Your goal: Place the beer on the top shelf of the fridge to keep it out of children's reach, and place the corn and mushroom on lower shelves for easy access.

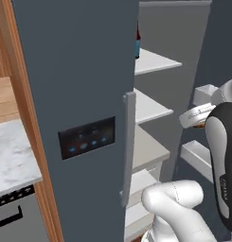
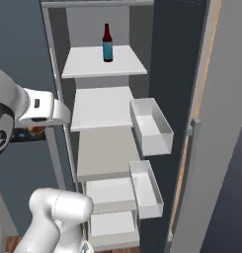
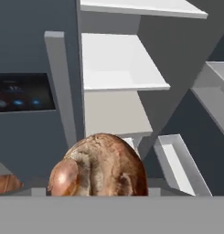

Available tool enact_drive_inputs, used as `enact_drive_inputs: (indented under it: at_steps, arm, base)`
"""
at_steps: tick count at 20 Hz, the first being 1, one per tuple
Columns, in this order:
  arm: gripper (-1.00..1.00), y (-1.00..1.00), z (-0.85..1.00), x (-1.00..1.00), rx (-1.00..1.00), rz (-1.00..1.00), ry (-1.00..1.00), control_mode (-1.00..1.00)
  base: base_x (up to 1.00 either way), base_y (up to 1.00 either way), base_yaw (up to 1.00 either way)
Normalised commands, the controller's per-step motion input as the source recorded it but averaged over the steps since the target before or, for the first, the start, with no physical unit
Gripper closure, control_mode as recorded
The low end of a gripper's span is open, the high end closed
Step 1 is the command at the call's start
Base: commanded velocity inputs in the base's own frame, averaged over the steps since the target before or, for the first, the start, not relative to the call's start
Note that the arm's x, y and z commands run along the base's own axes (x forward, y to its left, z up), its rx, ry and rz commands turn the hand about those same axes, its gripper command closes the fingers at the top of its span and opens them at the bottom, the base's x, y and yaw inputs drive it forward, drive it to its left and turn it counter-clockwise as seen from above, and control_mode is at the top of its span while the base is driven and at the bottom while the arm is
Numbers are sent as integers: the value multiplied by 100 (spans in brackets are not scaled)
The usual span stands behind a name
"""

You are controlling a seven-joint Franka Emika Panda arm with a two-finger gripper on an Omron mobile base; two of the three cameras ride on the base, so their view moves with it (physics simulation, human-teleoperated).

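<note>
Up close, the mushroom (image 3: 98, 165) looms; the beer (image 2: 107, 43) shows from the right.

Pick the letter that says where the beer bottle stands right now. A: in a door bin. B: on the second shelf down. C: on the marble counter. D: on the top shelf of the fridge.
D: in the right base view the beer bottle stands upright on the top shelf of the open fridge, above the other shelves.
</note>
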Motion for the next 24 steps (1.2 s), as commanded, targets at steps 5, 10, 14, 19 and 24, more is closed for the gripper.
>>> enact_drive_inputs:
  at_steps: [5,10,14,19,24]
  arm:
    - [100,0,0,0,0,0,0,100]
    - [100,0,0,0,0,0,0,100]
    - [100,0,0,0,0,0,0,100]
    - [100,0,0,0,0,0,0,100]
    - [100,0,0,0,0,0,0,100]
  base:
    - [73,-14,18]
    - [55,-16,15]
    - [44,-18,14]
    - [42,-23,15]
    - [34,-41,12]
